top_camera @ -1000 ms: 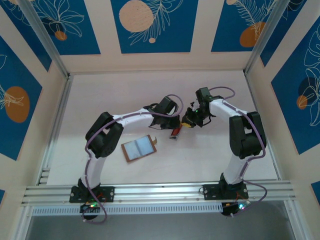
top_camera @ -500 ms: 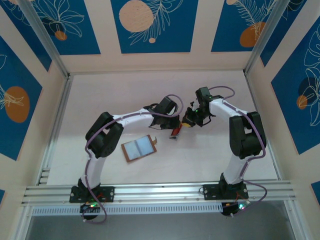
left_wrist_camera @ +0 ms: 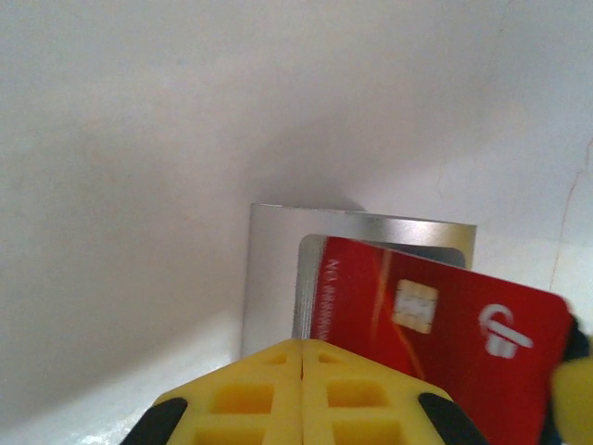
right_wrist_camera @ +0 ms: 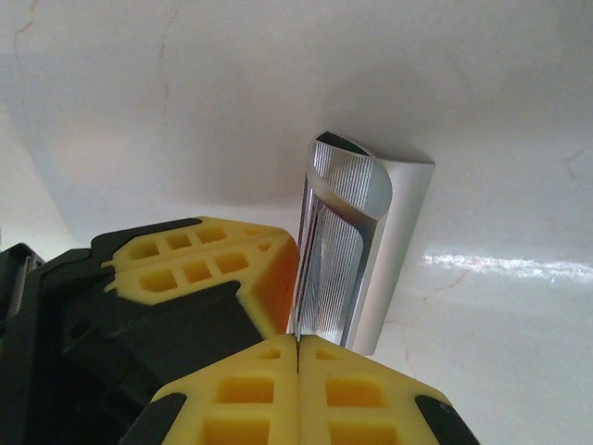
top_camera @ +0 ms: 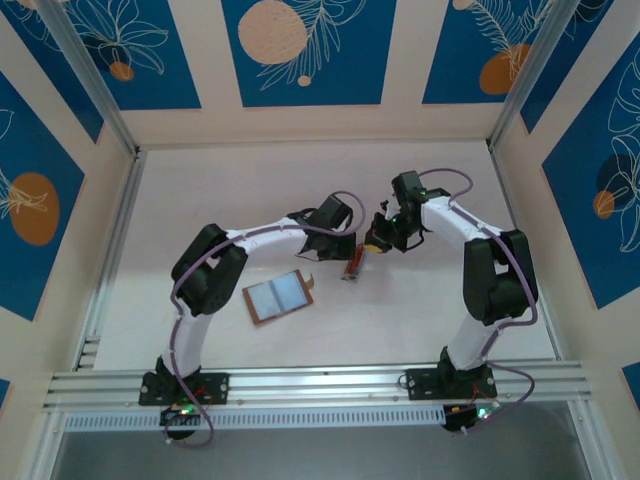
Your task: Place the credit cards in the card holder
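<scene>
Here, left hand (left_wrist_camera: 303, 360) clamped on silver sleeve (left_wrist_camera: 269, 278), red card (left_wrist_camera: 371, 297) partly inside

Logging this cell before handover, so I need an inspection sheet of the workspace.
Surface: pale table, glossy.
Job's things: card holder lies open, apart from both tools; red card sticks out of a silver case between them.
Clutter: nothing seen.
Grippers: left tool shut at the case's lower edge; right tool shut on the red card.
Cables: purple cables loop along both arms.
Surroundings: blue-patterned walls, aluminium rail in front.
</scene>
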Robot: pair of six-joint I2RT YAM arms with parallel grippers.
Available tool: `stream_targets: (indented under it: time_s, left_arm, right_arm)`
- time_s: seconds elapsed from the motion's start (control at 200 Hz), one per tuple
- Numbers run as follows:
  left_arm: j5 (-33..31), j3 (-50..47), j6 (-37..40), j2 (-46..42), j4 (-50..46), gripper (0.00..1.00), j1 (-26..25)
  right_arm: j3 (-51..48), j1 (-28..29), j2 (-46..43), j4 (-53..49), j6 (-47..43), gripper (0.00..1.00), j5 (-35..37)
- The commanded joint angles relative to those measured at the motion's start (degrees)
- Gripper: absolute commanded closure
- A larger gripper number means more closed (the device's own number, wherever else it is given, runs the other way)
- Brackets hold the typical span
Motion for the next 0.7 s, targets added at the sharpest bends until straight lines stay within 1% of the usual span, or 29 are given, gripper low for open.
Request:
stream_targets:
  time_s: [0.0, 0.25, 0.52, 0.69]
  left_arm:
    - [-0.8, -0.6, 0.9, 1.7, -1.6, 0.94, 0.0]
    - [-0.3, -0.3, 1.0, 1.5, -1.6, 0.94, 0.1]
    - [1.4, 0.5, 1.5, -1.3, -0.9, 0.93, -0.6]
    - [0.4, 0.6, 1.8, -3.1, -1.3, 0.93, -1.5]
  right_arm:
    - [0.9, -0.2, -1.6, -2.3, -0.8, 1.00, -0.7]
    - [0.0, -0.9, -2.3, -2.8, -0.6, 1.00, 0.1]
    - [-1.2, -1.8, -1.8, -2.8, -0.4, 1.00, 0.2]
    - [-1.3, -2.3, -2.1, -2.8, -0.4, 1.00, 0.2]
